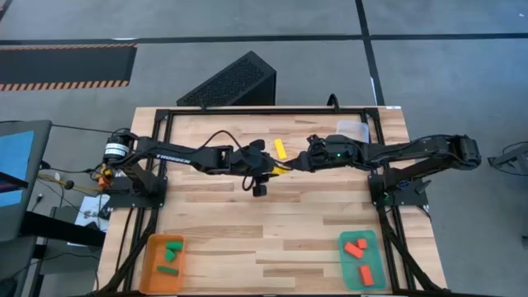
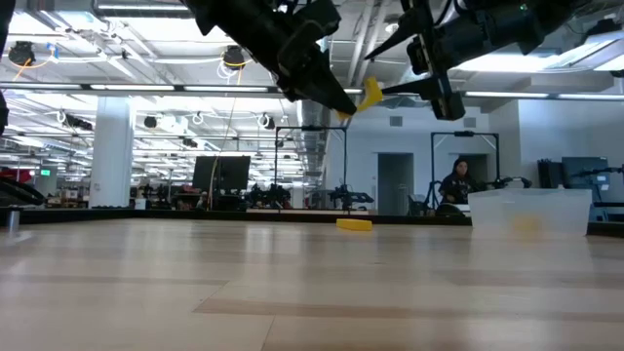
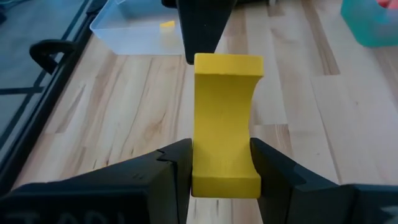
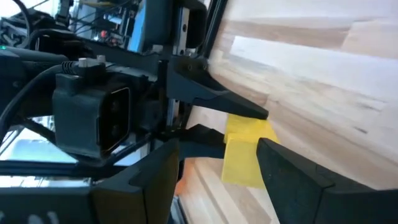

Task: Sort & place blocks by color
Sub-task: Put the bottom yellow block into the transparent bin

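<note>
A yellow block [image 3: 225, 118] with one hollowed side hangs in the air over the table's middle [image 1: 285, 167], between my two grippers. My left gripper [image 3: 221, 158] reaches in from the table's left and is shut on it. My right gripper [image 4: 219, 146] comes from the right and is open. Its fingers [image 4: 292, 174] stand on either side of the block's free end [image 4: 244, 158]; I cannot tell if one touches. A yellow bar [image 1: 280, 148] lies flat on the table just beyond. Another yellow piece [image 3: 166, 25] sits in the clear tray [image 3: 134, 34]. My left gripper pinches the yellow block between its two fingers at the end nearest the wrist [image 3: 225, 174]. The fingers come at a downward slant from the table's left and lie along the block. The block is lifted clear of the table, and its other end [image 2: 371, 94] sticks out toward the right gripper.
An orange tray [image 1: 153, 268] with green blocks sits at the near left. A teal tray [image 1: 373, 264] with red blocks sits at the near right. The clear tray [image 1: 355, 130] stands at the far right. Bare wood lies between the two near trays.
</note>
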Motion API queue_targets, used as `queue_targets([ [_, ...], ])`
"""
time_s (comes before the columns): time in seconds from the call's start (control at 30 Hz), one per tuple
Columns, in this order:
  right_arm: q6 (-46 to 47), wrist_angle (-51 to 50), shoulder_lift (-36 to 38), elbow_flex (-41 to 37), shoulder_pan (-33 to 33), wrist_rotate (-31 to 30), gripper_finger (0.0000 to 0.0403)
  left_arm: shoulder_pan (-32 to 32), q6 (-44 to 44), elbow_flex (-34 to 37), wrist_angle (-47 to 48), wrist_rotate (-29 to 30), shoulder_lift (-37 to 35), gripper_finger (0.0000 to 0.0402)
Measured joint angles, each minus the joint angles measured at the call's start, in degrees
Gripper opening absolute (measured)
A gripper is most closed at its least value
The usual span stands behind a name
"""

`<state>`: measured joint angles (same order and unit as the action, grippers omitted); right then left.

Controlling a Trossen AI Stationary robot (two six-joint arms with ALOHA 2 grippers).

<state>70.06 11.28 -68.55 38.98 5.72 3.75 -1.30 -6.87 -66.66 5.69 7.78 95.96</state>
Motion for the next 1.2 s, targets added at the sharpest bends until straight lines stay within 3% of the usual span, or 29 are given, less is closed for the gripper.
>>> queue_targets([
  [0.47,0.3,-6.5,1.1,-0.1,-0.8,-6.7,0.0245,-1.5,-0.2,-0.4,0.5,0.4,-0.1,0.0107],
  [0.73,0.0,-2.2,-0.8,-0.1,-0.7,-6.6,0.0245,-1.4,-1.0,-0.4,-1.9,-1.5,-0.1,0.0107],
  [0.87,0.0,2.4,-3.3,0.2,-0.7,-5.7,0.0245,-1.5,-1.1,-0.4,-4.6,-1.4,-0.3,0.0107],
  [1.2,-3.9,-0.3,-13.1,10.1,-0.6,-4.7,0.0245,-1.5,-1.0,-0.3,-5.3,-1.0,-0.3,0.0107],
])
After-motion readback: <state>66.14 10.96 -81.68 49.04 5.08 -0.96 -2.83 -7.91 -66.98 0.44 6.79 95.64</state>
